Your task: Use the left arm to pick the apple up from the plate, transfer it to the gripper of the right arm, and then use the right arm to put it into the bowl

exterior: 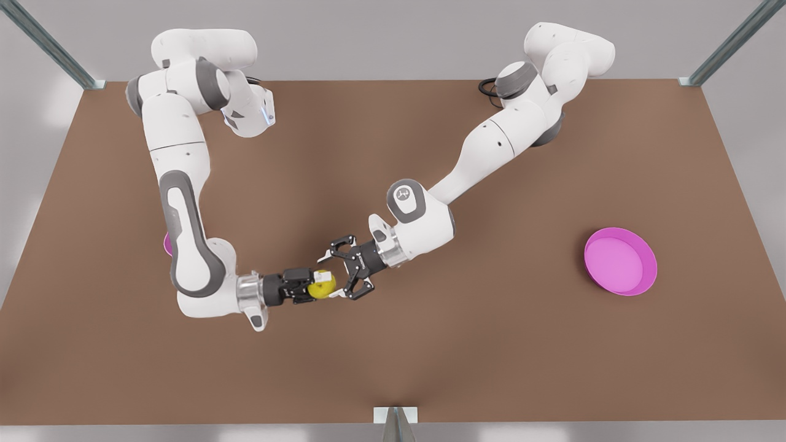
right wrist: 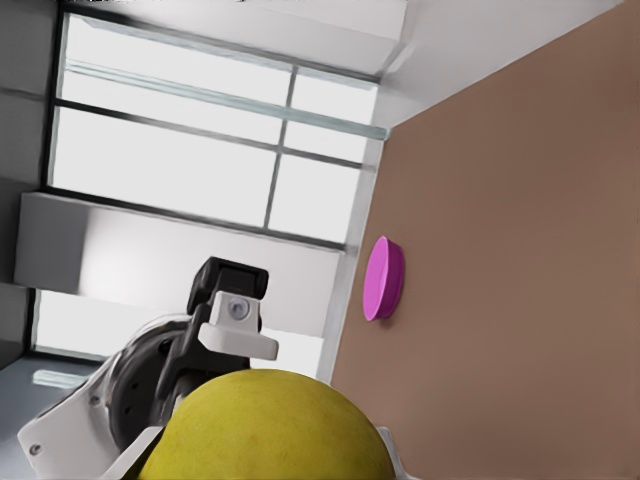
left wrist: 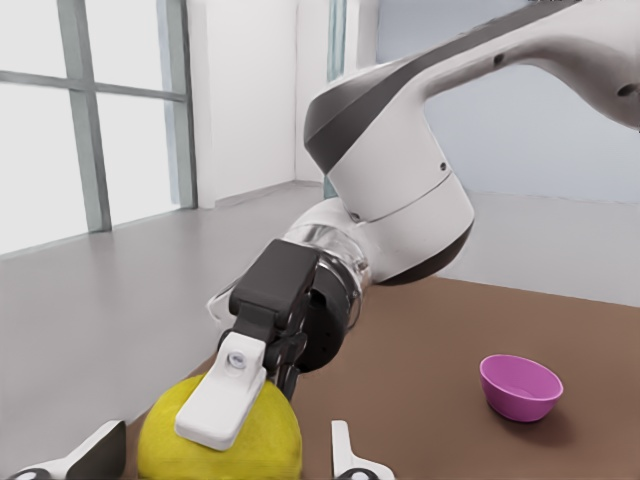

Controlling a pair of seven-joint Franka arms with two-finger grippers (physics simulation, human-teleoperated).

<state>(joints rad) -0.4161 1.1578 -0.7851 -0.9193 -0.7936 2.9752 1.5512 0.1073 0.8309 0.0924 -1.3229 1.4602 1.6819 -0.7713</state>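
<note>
Front view: left gripper [exterior: 318,283] clamps the round yellow-green apple [exterior: 322,286]; right gripper [exterior: 334,275] spread wide around it.

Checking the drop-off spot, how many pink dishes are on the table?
2: the bowl on the front view's right, and the plate mostly hidden behind the left arm.

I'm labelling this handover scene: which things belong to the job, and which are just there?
Job: apple, plate, bowl, left tool, right tool.
Just there: table, metal frame posts.
</note>
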